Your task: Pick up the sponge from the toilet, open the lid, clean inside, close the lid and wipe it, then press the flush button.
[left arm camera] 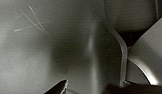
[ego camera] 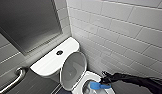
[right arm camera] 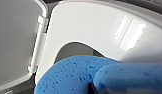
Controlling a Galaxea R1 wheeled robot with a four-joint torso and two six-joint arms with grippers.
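Right tool (ego camera: 106, 84) reaches over toilet (ego camera: 53, 61), gripping sponge (ego camera: 97, 86).

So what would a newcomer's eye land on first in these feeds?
The bright blue sponge, gripped in the right arm's jaws over the rim of the toilet, at the head view's lower middle. Next, the raised lid, grey underside facing out, leaning back toward the tank with its dark flush button.

The right arm (ego camera: 137, 81) is dark. It comes in from the lower right corner of the head view and reaches leftward, almost level, toward the bottom centre. Its pincer (ego camera: 105, 83) is clamped on the sponge (ego camera: 97, 86) — the pad juts left past the tips, bulging around the grip in the right wrist view.
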